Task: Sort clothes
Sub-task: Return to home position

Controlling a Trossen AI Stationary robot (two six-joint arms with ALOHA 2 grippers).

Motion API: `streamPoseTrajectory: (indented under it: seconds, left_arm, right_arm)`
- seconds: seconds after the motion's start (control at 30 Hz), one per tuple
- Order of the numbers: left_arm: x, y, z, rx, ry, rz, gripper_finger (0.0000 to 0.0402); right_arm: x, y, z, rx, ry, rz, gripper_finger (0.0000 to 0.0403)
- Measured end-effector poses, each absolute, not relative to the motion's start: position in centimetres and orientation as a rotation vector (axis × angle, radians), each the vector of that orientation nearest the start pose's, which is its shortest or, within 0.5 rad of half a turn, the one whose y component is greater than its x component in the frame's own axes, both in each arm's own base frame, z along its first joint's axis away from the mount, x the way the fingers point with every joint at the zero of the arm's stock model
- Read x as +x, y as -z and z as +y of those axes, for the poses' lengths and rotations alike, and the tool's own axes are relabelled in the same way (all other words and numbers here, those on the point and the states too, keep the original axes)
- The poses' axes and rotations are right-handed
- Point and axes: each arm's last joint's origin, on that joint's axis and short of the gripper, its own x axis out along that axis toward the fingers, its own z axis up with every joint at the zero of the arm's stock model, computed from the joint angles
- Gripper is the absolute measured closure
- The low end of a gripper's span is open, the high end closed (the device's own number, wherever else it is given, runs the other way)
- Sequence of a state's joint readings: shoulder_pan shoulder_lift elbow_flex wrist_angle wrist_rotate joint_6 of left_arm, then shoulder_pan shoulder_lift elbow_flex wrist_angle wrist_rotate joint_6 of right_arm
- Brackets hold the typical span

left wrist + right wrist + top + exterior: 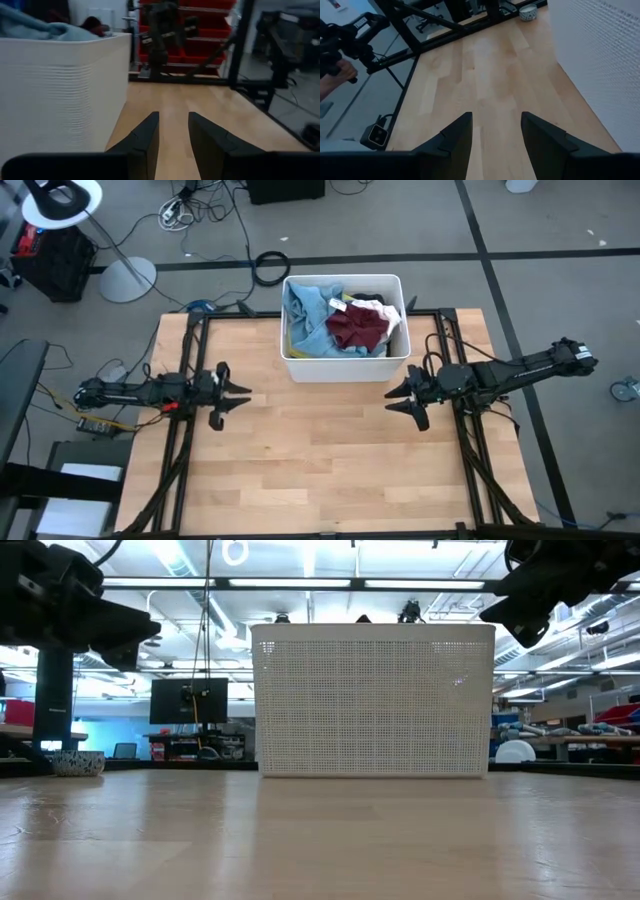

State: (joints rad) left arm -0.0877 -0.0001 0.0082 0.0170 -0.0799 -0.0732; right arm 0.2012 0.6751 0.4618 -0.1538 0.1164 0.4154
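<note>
Several clothes (335, 323), light blue, maroon and white among them, heaped inside white bin (345, 367), bin at back middle of wooden table (320, 470), left gripper (243, 397) over table's left side, fingers parted, empty, right gripper (392, 400) over right side, fingers parted, empty, both apart from bin

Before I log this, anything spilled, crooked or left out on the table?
Nothing stands out. The white laundry bin sits upright and square at the far edge of the table, the clothes all inside it. The left end effector and right end effector are open and empty.
</note>
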Motion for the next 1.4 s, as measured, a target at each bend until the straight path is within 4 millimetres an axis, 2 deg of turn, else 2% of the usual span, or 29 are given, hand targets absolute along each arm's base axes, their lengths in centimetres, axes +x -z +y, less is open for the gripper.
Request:
streamPoseTrajectory:
  seconds: [0.17,0.43,0.73,0.83,1.2,1.4]
  left_arm:
    - [9.7,-16.7,-0.7,-0.012,0.035,-0.016,0.0291]
    - [9.7,-16.8,-0.7,-0.007,0.031,-0.032,0.0291]
    - [9.6,-17.9,-0.7,-0.014,0.030,-0.138,0.0291]
    - [9.6,-17.9,-0.7,-0.014,0.030,-0.143,0.0291]
    - [9.6,-17.9,-0.7,-0.015,0.030,-0.145,0.0291]
    - [9.6,-17.9,-0.7,-0.015,0.031,-0.145,0.0291]
  right_arm:
    - [15.3,-24.1,2.8,0.356,-0.023,0.377,0.0231]
    - [15.3,-24.1,2.8,0.347,-0.025,0.375,0.0231]
    - [15.4,-24.0,2.8,0.222,-0.047,0.355,0.0231]
    - [15.2,-22.9,2.5,0.218,-0.033,0.347,0.0231]
    - [14.0,-16.3,0.6,0.239,0.077,0.367,0.0231]
    - [13.2,-13.5,-0.3,0.263,0.047,0.363,0.0231]
